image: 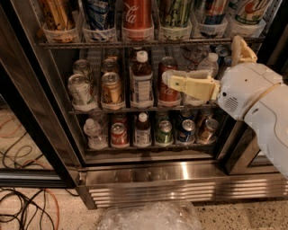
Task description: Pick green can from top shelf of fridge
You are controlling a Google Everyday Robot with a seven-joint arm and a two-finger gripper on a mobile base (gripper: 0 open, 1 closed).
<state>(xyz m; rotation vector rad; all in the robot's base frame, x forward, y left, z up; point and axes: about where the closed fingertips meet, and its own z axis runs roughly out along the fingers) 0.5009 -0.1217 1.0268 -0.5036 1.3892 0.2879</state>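
Single view only, nothing shared with another. Camera sits in front of fridge [180, 188], close, facing into it, tilted down. Top shelf [108, 44] runs just under upper frame edge; cans on it cropped at top. Steel base panel and strip of floor fill lower edge. Arm enters from right, nearest lens; gripper [193, 85] mid-frame, before middle shelf.

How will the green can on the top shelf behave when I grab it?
The green can looks tall and slim, so it may tip if nudged high. It stands in a whitish tub, so it probably must be lifted, not dragged out. Its smooth wall could be slippery. The end effector is lower, before the middle shelf.
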